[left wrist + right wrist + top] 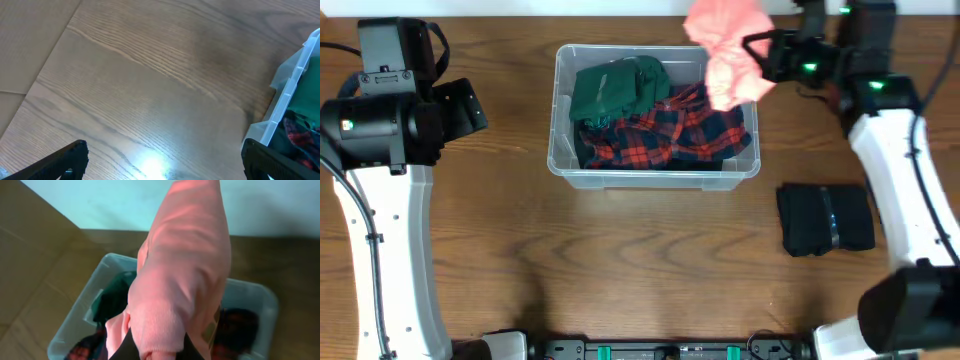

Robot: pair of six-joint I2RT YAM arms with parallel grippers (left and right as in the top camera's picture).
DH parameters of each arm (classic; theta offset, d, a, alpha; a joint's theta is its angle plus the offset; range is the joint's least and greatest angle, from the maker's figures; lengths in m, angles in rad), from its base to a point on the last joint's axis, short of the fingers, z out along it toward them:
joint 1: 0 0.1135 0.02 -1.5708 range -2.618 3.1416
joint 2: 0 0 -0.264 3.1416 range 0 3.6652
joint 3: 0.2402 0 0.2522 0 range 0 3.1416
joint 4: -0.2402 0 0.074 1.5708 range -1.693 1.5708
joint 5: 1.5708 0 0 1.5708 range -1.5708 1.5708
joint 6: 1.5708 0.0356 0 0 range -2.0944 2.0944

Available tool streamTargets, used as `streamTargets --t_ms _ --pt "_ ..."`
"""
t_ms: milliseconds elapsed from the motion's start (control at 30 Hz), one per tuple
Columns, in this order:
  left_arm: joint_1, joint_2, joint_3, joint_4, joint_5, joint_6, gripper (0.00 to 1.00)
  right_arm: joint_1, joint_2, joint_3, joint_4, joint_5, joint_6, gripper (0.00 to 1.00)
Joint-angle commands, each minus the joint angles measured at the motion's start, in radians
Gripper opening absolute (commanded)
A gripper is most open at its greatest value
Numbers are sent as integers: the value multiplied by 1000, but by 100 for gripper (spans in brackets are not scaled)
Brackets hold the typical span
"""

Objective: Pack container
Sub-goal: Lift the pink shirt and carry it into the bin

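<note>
Overhead view first: the container sits toward the back of the table, and it already has a green garment and a red-and-black plaid shirt inside. The right claw is clenched on a pink garment, holding it up above the container's far right corner. The right wrist view shows that pink cloth hanging over the open tub, not yet in. The left claw is released, jaws wide apart, over bare table near the container's left wall, holding nothing. One folded black garment lies on the table to the right, apart from the container. My read: two pieces packed, a third in the air, and the black one left to fetch.
</note>
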Motion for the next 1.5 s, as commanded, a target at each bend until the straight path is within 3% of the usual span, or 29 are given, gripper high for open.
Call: streamTargets --t_ms 0,333,433,533,700,967,1067,1333,1467 --pt "3 -2 6 -2 -12 -2 98 52 46 7 16 90 170 2" --pt "3 -2 6 -2 -12 -2 98 118 85 6 5 132 346 1" --pt "3 -2 6 -2 -12 -2 98 130 85 6 6 132 337 1" --pt "3 -2 6 -2 -12 -2 98 138 85 6 32 84 164 1" --pt "3 -2 6 -2 -12 -2 98 129 85 7 -24 -92 -381 1" --pt "3 -2 6 -2 -12 -2 98 80 85 6 -151 -40 -1018 1" --pt "3 -2 6 -2 -12 -2 98 51 85 7 -151 -24 -1108 1" --pt "3 -2 6 -2 -12 -2 98 -50 85 7 -145 -285 -1145 1" --pt "3 -2 6 -2 -12 -2 98 -69 85 7 -143 -319 -1144 1"
